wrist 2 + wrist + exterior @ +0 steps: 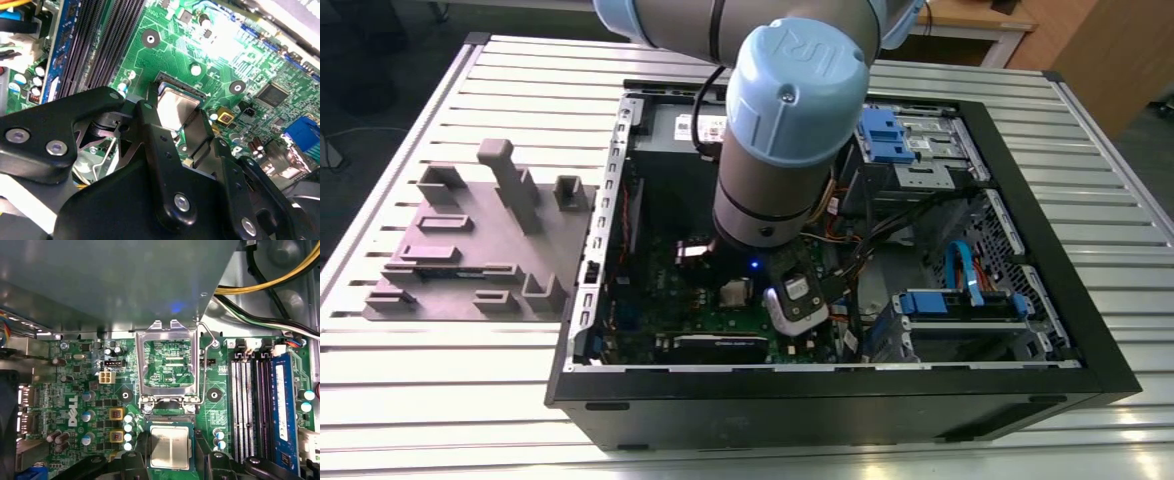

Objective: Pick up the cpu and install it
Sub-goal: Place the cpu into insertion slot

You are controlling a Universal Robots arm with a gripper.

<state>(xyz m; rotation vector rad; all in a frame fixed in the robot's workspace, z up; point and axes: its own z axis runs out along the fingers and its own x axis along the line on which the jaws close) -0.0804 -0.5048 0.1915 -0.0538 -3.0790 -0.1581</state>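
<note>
Silver-grey metal top of cpu [170,447] is right at socket [170,421] on green motherboard [90,390], just beside hinged open load frame [167,365]. Gripper [175,117] directly over cpu, black fingers [150,130] flanking its edges; actual grip on chip cannot be told. Memory slots [247,405] near socket. Motherboard lies inside black computer case [854,400]; grey fixture [474,240] well apart outside case.

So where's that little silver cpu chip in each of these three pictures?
Exterior view: the cpu is a small pale square at the green motherboard, inside the open case just below the arm.
First wrist view: it is between the gripper fingers, right at the socket, below the raised metal frame.
Second wrist view: it is between the black gripper fingers.
Shared landmark: the green motherboard.
</note>
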